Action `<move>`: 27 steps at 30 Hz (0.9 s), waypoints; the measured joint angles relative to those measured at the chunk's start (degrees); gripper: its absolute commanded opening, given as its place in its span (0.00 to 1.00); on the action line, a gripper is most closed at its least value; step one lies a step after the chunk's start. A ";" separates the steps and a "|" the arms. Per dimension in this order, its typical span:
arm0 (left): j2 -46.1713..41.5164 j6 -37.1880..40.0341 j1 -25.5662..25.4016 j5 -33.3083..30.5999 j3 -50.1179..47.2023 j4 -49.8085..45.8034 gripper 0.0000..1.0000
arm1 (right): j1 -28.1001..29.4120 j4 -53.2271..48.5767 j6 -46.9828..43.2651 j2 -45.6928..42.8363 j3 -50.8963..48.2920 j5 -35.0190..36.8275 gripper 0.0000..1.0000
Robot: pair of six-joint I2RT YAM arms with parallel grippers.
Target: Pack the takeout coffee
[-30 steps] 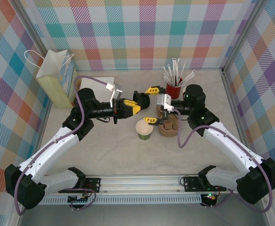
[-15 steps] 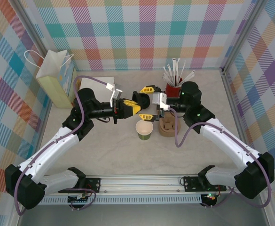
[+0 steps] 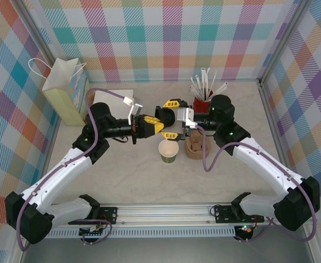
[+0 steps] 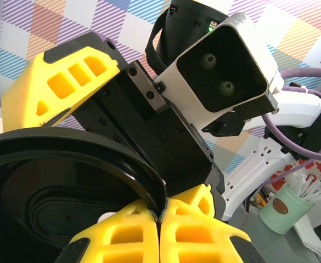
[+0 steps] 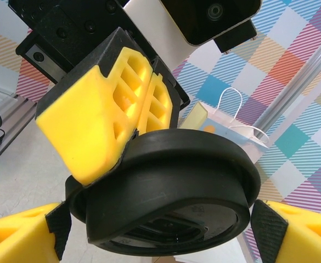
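1. Where the two arms meet over the middle of the table (image 3: 133, 175), the left claw (image 3: 156, 126) has its yellow fingers (image 4: 122, 241) pressed together on the rim of the black lid (image 3: 162, 115), holding it up in the air.
2. The right claw (image 3: 172, 119) stands wide apart, one finger on each side of that lid. From the right wrist its pads (image 5: 267, 224) sit just beside the rim; whether they touch it I cannot tell.
3. The paper cup (image 3: 168, 151) stands upright on the table just below the claws, lidless, its cream inside on show.
4. A brown pulp carrier (image 3: 197, 147) sits just to the right of the cup, partly under the right arm. A red cup of straws (image 3: 202, 104) stands behind that arm, and a paper bag (image 3: 67, 93) stands at the far left.
5. The right wrist camera looks at the lid's outer top face with the left fingers (image 5: 116, 115) clamped on top. The left wrist view has the rim (image 4: 94, 148) running between its own fingers, with the right claw's body close behind.
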 measured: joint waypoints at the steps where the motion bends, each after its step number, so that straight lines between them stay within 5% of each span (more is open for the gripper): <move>1: 0.00 0.00 0.00 0.20 0.02 -0.07 0.00 | 0.00 0.00 -0.33 0.00 0.00 0.04 0.89; 27: -0.22 -1.36 -0.07 1.29 1.90 -1.40 0.00 | 0.02 0.46 -1.55 0.04 0.02 -1.36 0.86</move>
